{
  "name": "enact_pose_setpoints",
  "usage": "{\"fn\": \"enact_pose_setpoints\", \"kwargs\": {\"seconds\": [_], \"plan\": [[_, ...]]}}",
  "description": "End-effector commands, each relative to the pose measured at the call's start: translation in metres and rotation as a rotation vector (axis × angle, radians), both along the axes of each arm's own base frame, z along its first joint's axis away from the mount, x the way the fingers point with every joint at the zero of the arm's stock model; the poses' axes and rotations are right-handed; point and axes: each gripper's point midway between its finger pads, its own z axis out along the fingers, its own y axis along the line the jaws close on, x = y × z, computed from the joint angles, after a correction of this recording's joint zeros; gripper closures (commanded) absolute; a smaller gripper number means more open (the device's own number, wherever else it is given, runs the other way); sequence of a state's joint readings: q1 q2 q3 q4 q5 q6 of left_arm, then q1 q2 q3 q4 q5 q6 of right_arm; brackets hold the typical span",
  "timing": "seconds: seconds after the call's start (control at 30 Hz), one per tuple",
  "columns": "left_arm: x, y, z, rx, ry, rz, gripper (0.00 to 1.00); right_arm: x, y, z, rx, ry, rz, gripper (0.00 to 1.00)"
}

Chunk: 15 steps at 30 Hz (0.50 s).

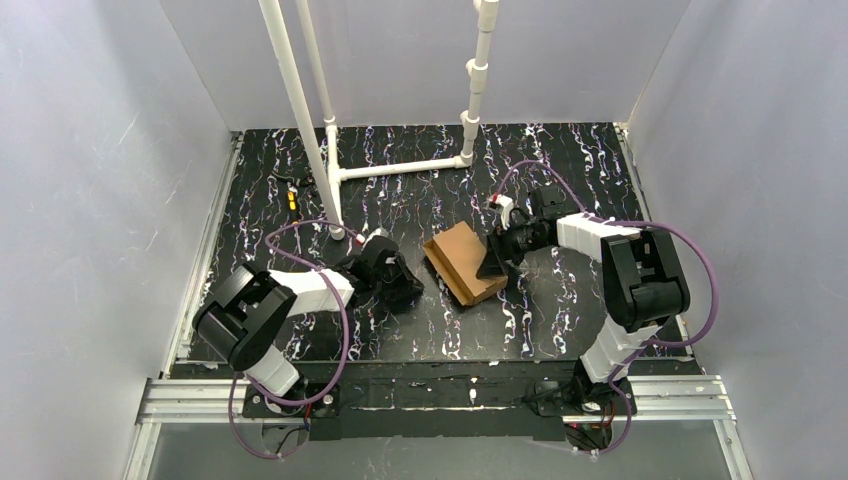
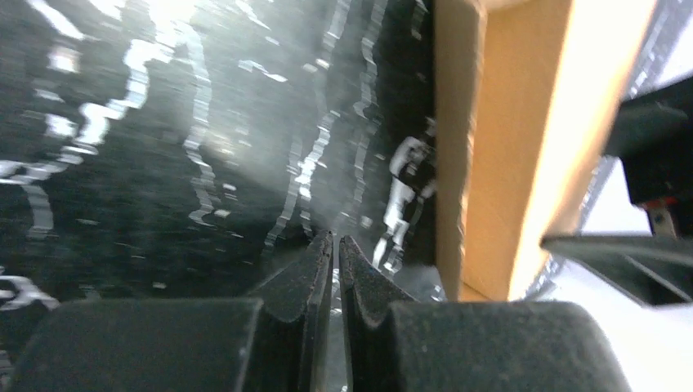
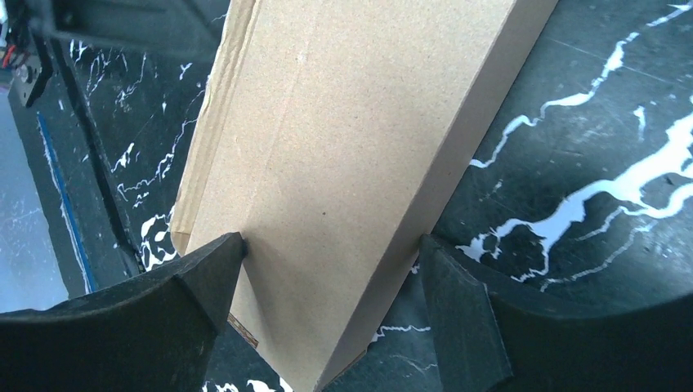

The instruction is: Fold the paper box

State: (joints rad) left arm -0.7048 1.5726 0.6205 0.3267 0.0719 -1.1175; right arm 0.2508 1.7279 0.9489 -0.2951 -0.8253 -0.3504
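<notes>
The paper box (image 1: 463,262) is a brown cardboard carton, folded up, lying on the black marbled table mid-centre. My right gripper (image 1: 497,262) is open at the box's right side. In the right wrist view the box (image 3: 343,163) runs between the fingers of the right gripper (image 3: 331,257). The left fingertip (image 3: 216,261) touches its edge and the right fingertip (image 3: 445,278) stands a little apart. My left gripper (image 1: 412,287) is shut and empty, low over the table just left of the box. In the left wrist view the left gripper (image 2: 335,242) has the box (image 2: 498,147) to its right.
A white pipe frame (image 1: 330,150) stands at the back of the table. A small black part with orange marks (image 1: 290,195) lies at the back left. Grey walls (image 1: 100,200) close both sides. A metal rail (image 1: 440,395) runs along the near edge.
</notes>
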Motion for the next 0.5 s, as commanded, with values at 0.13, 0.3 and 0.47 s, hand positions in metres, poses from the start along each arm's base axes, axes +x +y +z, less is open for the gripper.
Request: {"fn": "enact_pose_setpoints", "kwargs": {"seconds": [0.13, 0.3, 0.47], "plan": [[0.027, 0.046, -0.013, 0.228, 0.062, 0.176, 1.0, -0.016, 0.01, -0.007, -0.025, -0.004, 0.113, 0.14], [0.037, 0.039, -0.009, 0.206, 0.061, 0.199, 1.0, -0.027, 0.019, -0.011, -0.034, -0.001, 0.172, 0.15], [0.053, 0.016, 0.002, 0.136, 0.057, 0.188, 1.0, -0.041, 0.03, -0.014, -0.051, -0.003, 0.251, 0.16]]}}
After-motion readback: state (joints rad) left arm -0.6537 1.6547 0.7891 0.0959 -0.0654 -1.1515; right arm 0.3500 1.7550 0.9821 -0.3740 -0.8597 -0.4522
